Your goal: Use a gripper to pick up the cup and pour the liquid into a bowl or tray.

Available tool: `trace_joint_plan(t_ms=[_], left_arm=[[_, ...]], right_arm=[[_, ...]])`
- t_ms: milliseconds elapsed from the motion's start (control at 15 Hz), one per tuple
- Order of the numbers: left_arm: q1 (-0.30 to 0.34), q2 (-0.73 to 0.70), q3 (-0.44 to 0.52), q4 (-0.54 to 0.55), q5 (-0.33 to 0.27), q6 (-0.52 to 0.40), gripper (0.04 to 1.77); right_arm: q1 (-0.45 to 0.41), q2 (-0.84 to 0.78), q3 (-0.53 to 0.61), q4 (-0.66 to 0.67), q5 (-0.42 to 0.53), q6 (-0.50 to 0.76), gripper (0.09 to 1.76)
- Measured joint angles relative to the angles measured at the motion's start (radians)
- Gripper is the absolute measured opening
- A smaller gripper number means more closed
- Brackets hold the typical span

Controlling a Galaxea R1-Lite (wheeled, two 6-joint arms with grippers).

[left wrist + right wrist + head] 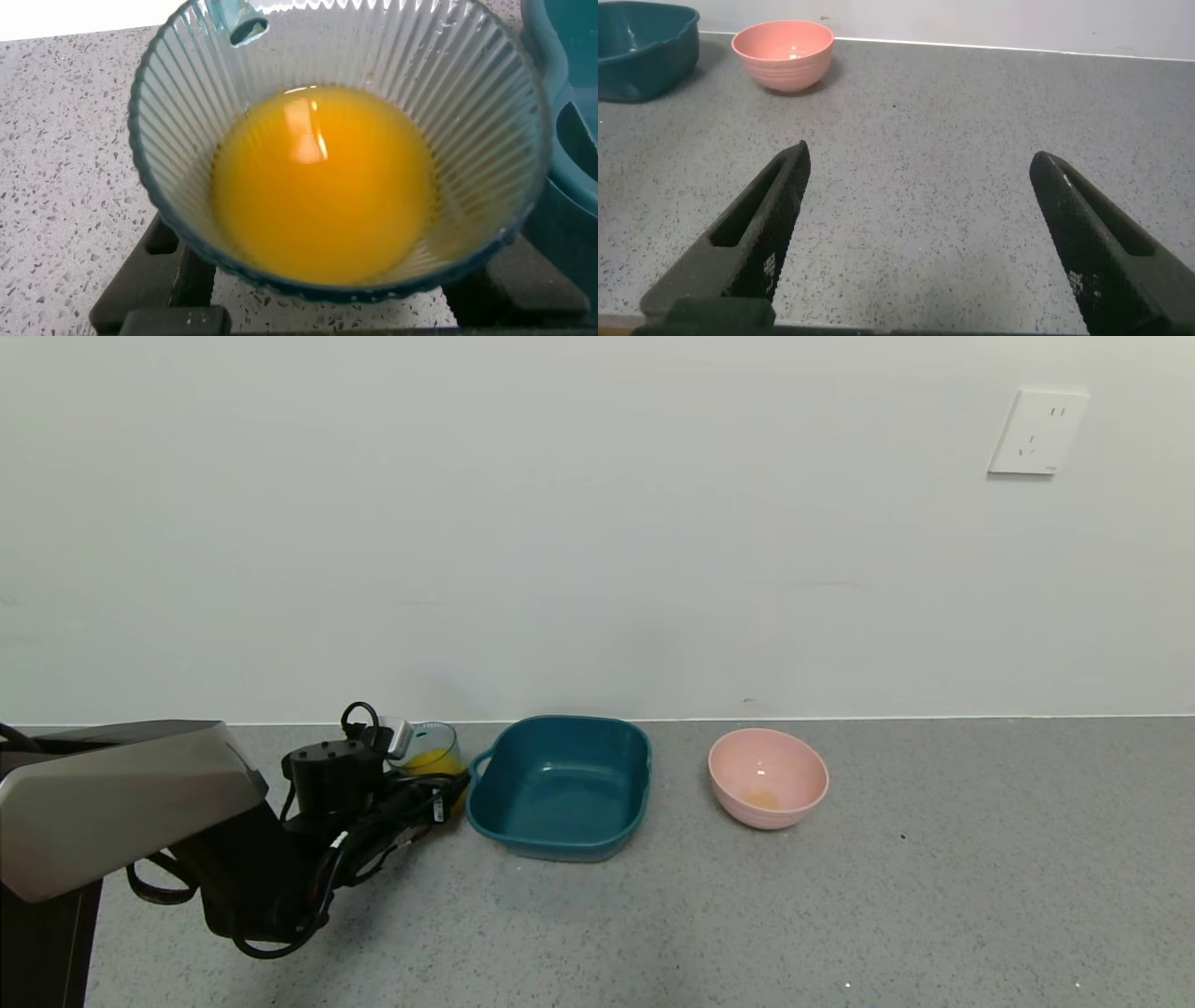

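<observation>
The clear ribbed cup stands on the grey counter just left of the teal tray, with orange-yellow liquid in it. My left gripper is low on the counter, one finger on each side of the cup. In the left wrist view the cup fills the frame, the liquid is level, and black fingers press its lower sides. The left gripper is shut on the cup. My right gripper is open and empty over bare counter, out of the head view.
A round pink bowl with a trace of orange at its bottom stands right of the tray; it also shows in the right wrist view. The tray wall is close beside the cup. The white wall runs along the back.
</observation>
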Motion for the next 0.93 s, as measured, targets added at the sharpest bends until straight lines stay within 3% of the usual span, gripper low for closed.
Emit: trace_joint_plan(t_ms=[933], left_arm=[[0.006,-0.141,-0.065,0.208,0.017,0.05,1.3]], right_arm=[[0.0,0.0,0.0,0.001,0.0,0.0,1.71]])
